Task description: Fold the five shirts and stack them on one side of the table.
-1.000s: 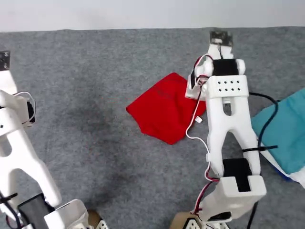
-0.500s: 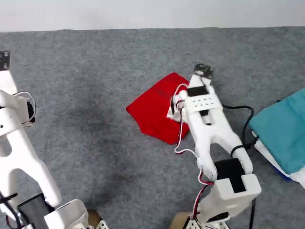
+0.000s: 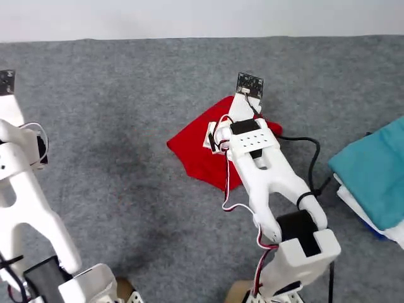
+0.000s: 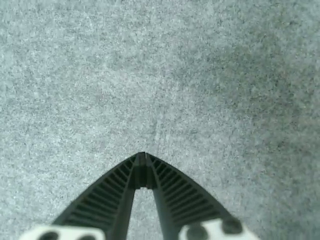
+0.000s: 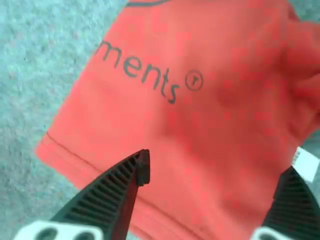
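A folded red shirt (image 3: 199, 148) lies mid-table on the grey felt. The right arm (image 3: 255, 142) stretches over the shirt's right half and hides part of it. In the right wrist view the red shirt (image 5: 210, 100), with dark print on it, lies flat just under my right gripper (image 5: 220, 175), which is open with nothing between its black fingers (image 5: 141, 165). A stack of folded shirts (image 3: 372, 173), teal on top, sits at the table's right edge. My left gripper (image 4: 142, 159) is shut and empty over bare felt.
The left arm (image 3: 25, 202) stands along the left edge of the table. Grey felt (image 3: 107, 126) covers the whole table, with open room between the left arm and the red shirt. A black cable (image 3: 309, 148) trails to the right of the right arm.
The right arm has swung left, from beside the red shirt's right edge to over the shirt. The left arm has kept still.
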You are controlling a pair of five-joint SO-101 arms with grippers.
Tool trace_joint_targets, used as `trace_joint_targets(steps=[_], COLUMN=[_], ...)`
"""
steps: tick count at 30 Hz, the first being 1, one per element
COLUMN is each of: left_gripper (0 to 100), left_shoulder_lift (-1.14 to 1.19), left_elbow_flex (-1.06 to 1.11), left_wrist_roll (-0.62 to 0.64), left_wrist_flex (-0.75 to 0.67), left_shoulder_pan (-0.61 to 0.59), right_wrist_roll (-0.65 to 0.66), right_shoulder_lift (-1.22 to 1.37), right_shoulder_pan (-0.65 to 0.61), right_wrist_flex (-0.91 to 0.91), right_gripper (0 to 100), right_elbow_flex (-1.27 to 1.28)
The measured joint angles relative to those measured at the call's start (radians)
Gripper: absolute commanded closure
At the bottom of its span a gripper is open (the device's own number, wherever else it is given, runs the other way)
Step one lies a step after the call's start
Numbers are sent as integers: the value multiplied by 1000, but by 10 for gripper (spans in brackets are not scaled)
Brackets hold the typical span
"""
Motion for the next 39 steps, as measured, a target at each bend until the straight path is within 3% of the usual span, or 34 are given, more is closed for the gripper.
trace_joint_targets(steps=[23, 31, 39], left_gripper=[997, 997, 997], left_shoulder_lift=[0, 0, 0], left_elbow_flex=[63, 63, 63], left_wrist_roll=[-2, -55, -55], left_wrist_flex=[-81, -81, -81], left_shoulder_pan=[0, 0, 0], right_wrist_roll=[-81, -87, -87], right_shoulder_lift=[21, 58, 161], right_shoulder_pan=[-3, 28, 23], right_wrist_flex=[32, 55, -60], right_gripper=[619, 619, 619], right_elbow_flex=[0, 0, 0])
